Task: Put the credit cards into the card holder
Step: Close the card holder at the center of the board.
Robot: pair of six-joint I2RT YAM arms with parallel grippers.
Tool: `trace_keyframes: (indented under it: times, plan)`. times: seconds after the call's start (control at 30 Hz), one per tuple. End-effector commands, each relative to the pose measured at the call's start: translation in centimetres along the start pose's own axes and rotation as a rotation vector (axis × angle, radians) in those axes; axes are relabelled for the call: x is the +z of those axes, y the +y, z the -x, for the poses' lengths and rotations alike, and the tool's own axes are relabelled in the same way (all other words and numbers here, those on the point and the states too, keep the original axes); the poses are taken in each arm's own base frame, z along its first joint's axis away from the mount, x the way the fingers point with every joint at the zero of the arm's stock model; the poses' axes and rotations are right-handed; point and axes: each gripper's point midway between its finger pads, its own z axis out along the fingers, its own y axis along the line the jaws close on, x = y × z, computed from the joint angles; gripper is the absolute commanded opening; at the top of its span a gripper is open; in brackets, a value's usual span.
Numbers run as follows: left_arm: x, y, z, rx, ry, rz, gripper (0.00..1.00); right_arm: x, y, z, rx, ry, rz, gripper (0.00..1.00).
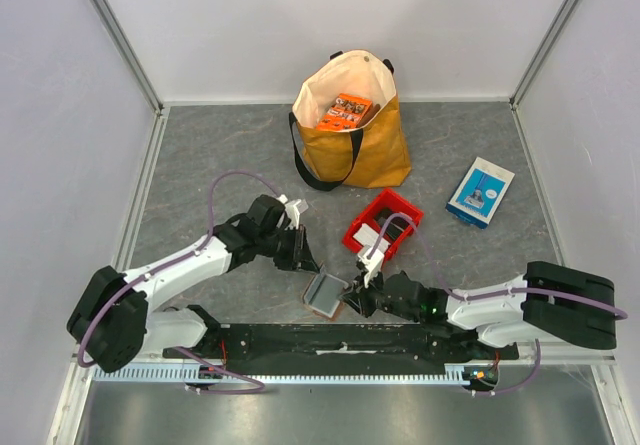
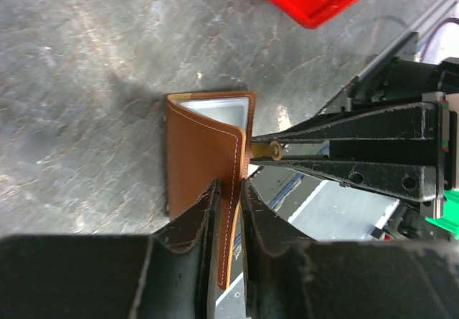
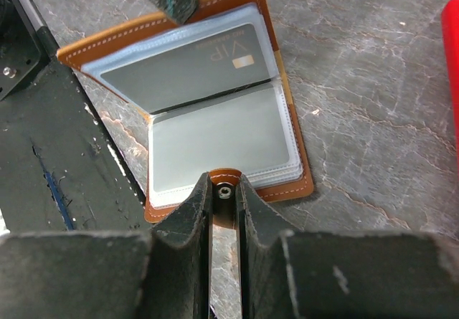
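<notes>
The brown card holder (image 1: 325, 293) lies open near the front of the table, one cover flat and the other raised. My left gripper (image 2: 230, 198) is shut on the raised cover's edge (image 2: 204, 147). My right gripper (image 3: 224, 192) is shut on the snap tab (image 3: 224, 179) of the flat cover. Clear sleeves fan open inside, and a dark grey credit card (image 3: 186, 68) sits in the upper sleeve. A white card (image 1: 367, 237) and a dark card (image 1: 398, 227) lie in the red bin (image 1: 405, 205).
A yellow tote bag (image 1: 350, 135) with an orange packet (image 1: 345, 110) stands at the back. A blue-and-white box (image 1: 480, 192) lies at the right. The red bin is just behind the right gripper. The arms' black base rail (image 1: 330, 340) runs close beside the holder.
</notes>
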Motion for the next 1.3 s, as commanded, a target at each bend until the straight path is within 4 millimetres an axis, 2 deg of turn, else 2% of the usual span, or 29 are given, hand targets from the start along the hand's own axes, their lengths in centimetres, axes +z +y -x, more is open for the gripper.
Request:
trace_keyframes:
  times: [0.0,0.2,0.27,0.37,0.43,0.47,0.57,0.8,0.87,0.93,1.0,1.17,1.23,1.27]
  plan:
    - [-0.2,-3.4,-0.5,-0.020,0.006,-0.197,0.25,-0.6,0.7,3.7,0.036,-0.205,0.042,0.12]
    - [1.4,-4.8,-2.5,-0.007,0.064,-0.253,0.25,-0.9,0.8,3.7,-0.001,-0.237,0.070,0.13]
    - [2.3,-4.6,-3.4,-0.023,0.092,-0.236,0.23,-1.0,0.8,3.7,-0.003,-0.248,0.078,0.13]
    - [2.9,-5.2,-3.3,-0.032,0.074,-0.241,0.21,-1.6,0.9,4.0,0.000,-0.289,0.097,0.14]
    - [3.2,-4.6,-3.2,-0.045,0.057,-0.202,0.18,-1.9,1.0,4.5,0.003,-0.317,0.105,0.14]
    - [3.4,-4.1,-3.2,-0.050,0.050,-0.180,0.17,-2.3,0.6,3.6,-0.006,-0.300,0.100,0.14]
    - [3.9,-3.0,-3.6,-0.064,0.050,-0.135,0.13,-2.5,0.6,3.3,-0.026,-0.291,0.110,0.14]
    - [5.4,-0.2,-4.9,-0.089,0.059,-0.011,0.04,-2.3,1.0,2.3,-0.077,-0.232,0.133,0.15]
    - [5.7,0.2,-5.1,-0.094,0.061,0.009,0.04,-2.1,1.0,1.4,-0.086,-0.193,0.136,0.15]
    - [5.8,0.4,-5.5,-0.089,0.065,0.020,0.03,-1.4,1.2,1.5,-0.093,-0.160,0.127,0.16]
    - [6.0,0.2,-5.6,-0.085,0.065,0.025,0.03,-0.9,1.1,0.5,-0.108,-0.090,0.117,0.20]
    - [6.0,0.1,-5.7,-0.085,0.019,0.052,0.05,0.0,1.4,-0.5,-0.116,0.055,0.092,0.35]
    - [5.5,0.3,-5.5,-0.087,-0.001,0.071,0.06,0.1,1.7,0.5,-0.105,0.057,0.083,0.46]
    - [5.2,0.1,-5.1,-0.083,-0.023,0.064,0.06,0.0,1.8,1.1,-0.102,0.052,0.075,0.47]
